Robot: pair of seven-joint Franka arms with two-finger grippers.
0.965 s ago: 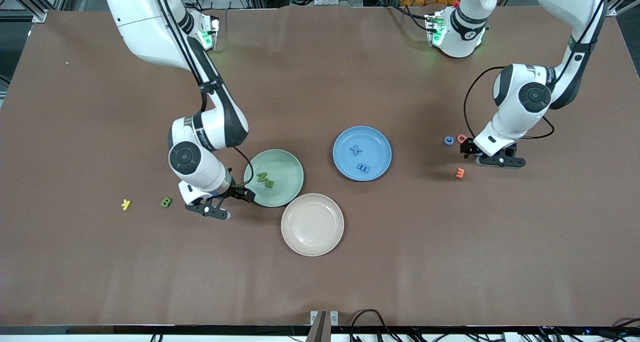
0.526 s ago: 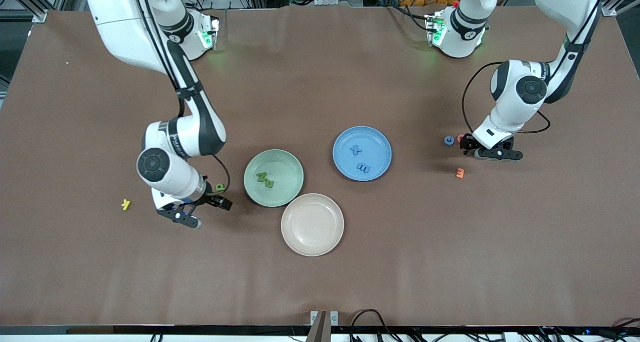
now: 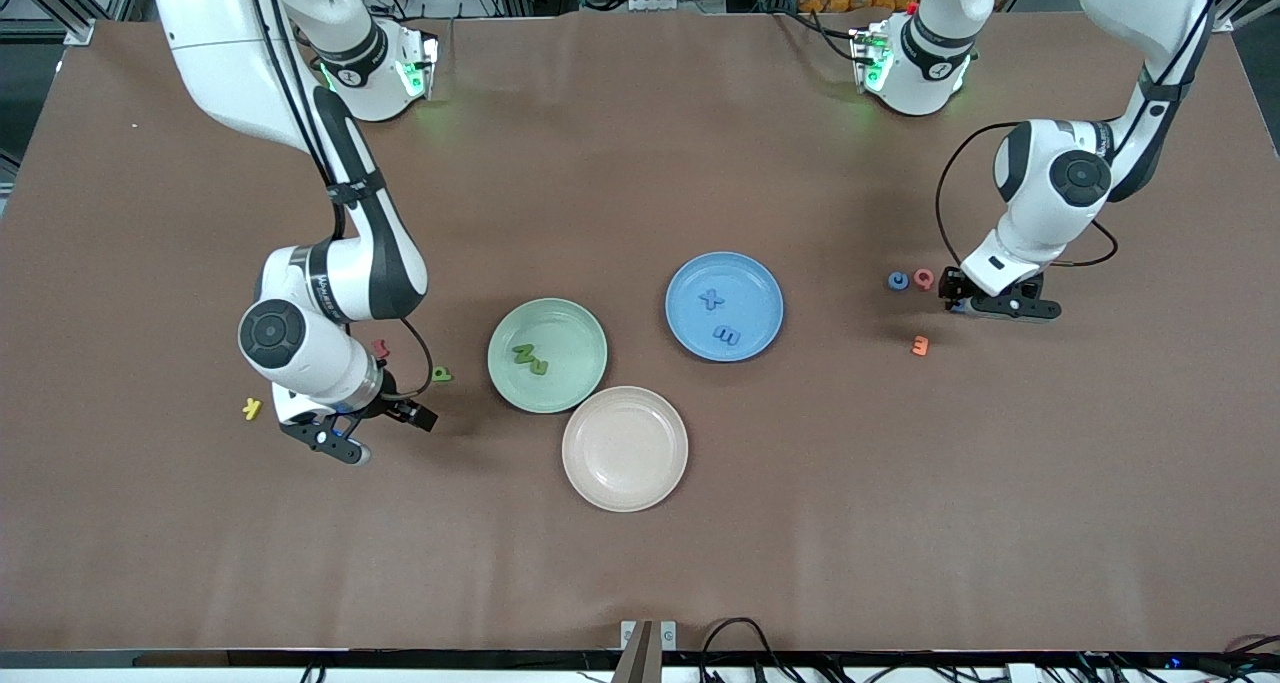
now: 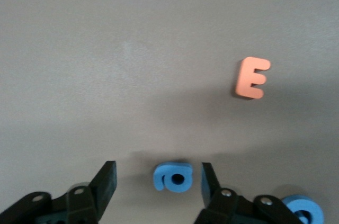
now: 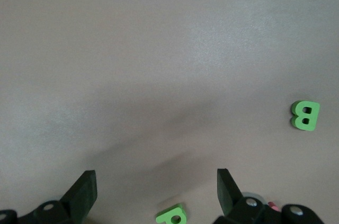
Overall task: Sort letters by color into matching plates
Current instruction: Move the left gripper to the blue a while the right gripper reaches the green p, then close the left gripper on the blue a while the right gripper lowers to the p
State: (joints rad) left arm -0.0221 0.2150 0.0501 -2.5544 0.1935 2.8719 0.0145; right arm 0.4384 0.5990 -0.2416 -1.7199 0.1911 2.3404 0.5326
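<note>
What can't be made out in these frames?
- Front view: the green B is hidden under the right arm, whose open right gripper is low over the table.
- Right wrist view: a green letter is cut off by the frame edge.
- Front view: the blue letter between the open left gripper's fingers is hidden by that gripper.
- Left wrist view: a second blue letter is cut off at the corner.

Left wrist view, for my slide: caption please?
Left claw open around a blue letter on the table; orange E lies apart.
</note>
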